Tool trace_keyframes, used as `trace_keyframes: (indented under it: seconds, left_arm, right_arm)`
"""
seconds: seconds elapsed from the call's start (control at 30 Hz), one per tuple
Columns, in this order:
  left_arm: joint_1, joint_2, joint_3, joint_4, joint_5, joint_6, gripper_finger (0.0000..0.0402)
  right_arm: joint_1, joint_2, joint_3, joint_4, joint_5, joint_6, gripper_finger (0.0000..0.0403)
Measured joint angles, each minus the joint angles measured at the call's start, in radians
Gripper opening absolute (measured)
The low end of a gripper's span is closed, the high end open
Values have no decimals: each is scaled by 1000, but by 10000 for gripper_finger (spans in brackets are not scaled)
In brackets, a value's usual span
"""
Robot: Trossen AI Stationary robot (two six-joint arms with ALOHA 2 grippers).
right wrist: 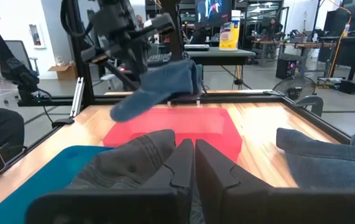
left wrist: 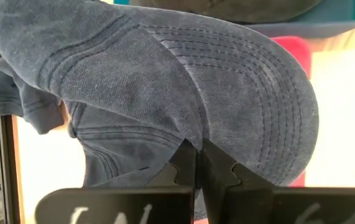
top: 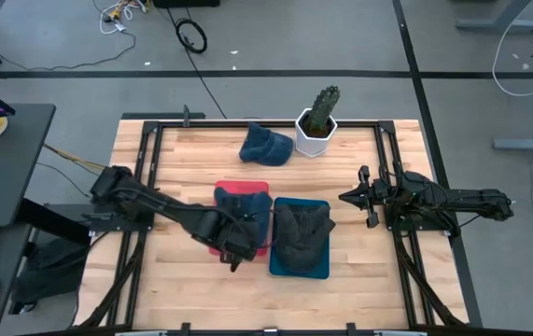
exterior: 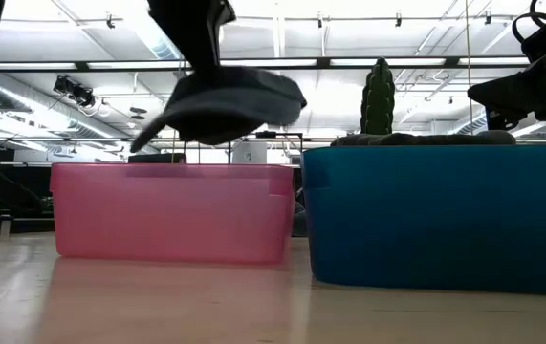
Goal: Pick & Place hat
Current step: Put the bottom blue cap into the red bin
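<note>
On the bench (top: 182,280), a blue cap (left wrist: 183,93) is pinched by the left gripper (left wrist: 196,163) above the red bin (exterior: 172,210), while the right gripper (right wrist: 194,163) is pressed together.

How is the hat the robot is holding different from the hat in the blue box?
The blue hat hangs in the air above the pink box, pinched by the left gripper; the dark grey hat lies in the blue box with nothing gripping it. The held one is faded blue denim, the resting one charcoal. Both are soft caps with brims.
</note>
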Motion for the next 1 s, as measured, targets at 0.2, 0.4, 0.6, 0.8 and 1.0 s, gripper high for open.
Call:
trace_keyframes:
  seconds: [0.2, 0.4, 0.6, 0.8, 1.0]
  left_arm:
    - [15, 56, 0, 0, 0, 37, 11]
    - [17, 62, -7, 35, 0, 46, 8]
    - [17, 62, -8, 34, 0, 50, 7]
    - [17, 62, -8, 33, 1, 53, 14]
    - [17, 62, -8, 30, 16, 28, 6]
  right_arm:
    - [0, 0, 0, 0, 0, 0, 21]
    - [0, 0, 0, 0, 0, 0, 21]
    - [0, 0, 0, 0, 0, 0, 21]
    - [0, 0, 0, 0, 0, 0, 21]
    - [0, 0, 0, 0, 0, 0, 21]
